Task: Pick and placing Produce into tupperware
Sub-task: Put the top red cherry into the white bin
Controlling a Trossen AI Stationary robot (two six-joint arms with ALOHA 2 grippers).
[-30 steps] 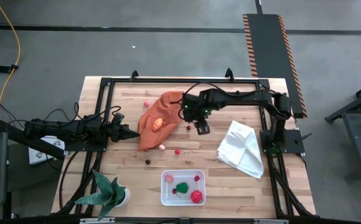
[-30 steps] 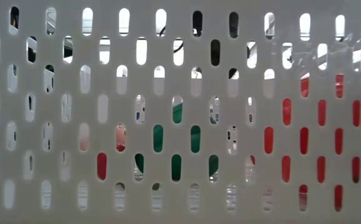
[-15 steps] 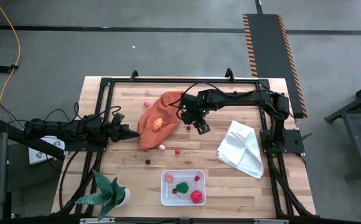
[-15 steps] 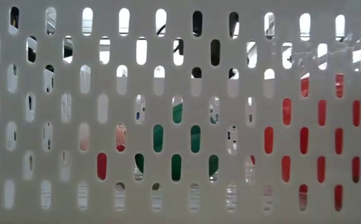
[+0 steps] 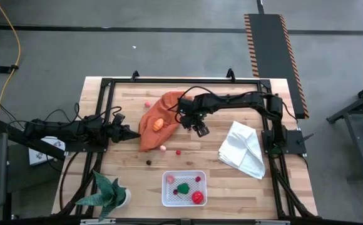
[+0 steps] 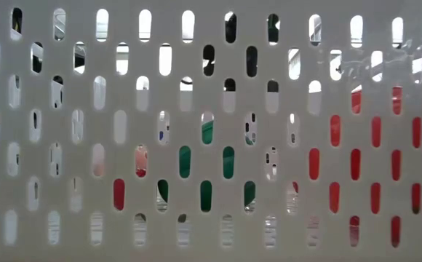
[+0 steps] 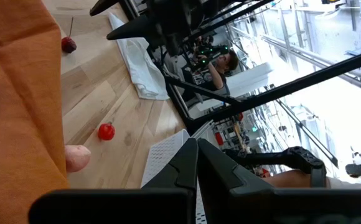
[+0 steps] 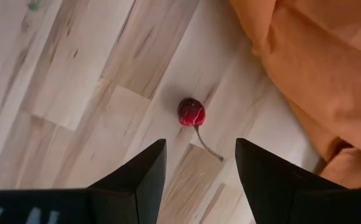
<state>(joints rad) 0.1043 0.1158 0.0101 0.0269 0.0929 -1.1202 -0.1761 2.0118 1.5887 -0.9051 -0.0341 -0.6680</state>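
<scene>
Since a second ago the right gripper [image 5: 199, 129] has shifted toward the crumpled orange cloth [image 5: 159, 120] — fingers [image 8: 134, 180] spread open above a small dark-red cherry with a thin stem [image 8: 191, 112] on bare wooden tabletop [image 5: 125, 100]. The left gripper [image 5: 126, 134] waits by the left edge, fingers closed. The white slotted plastic tupperware [image 5: 167, 199] sits near the front edge — open boards lie between.

A grey concrete floor [image 5: 169, 50] is surrounding the wooden table [image 5: 125, 172], with a yellow cable [image 5: 10, 47] trailing at ten o'clock. A dark ramp with striped edges [image 5: 272, 44] is lying at one o'clock, and grey furniture [image 5: 360, 106] is standing at three o'clock.
</scene>
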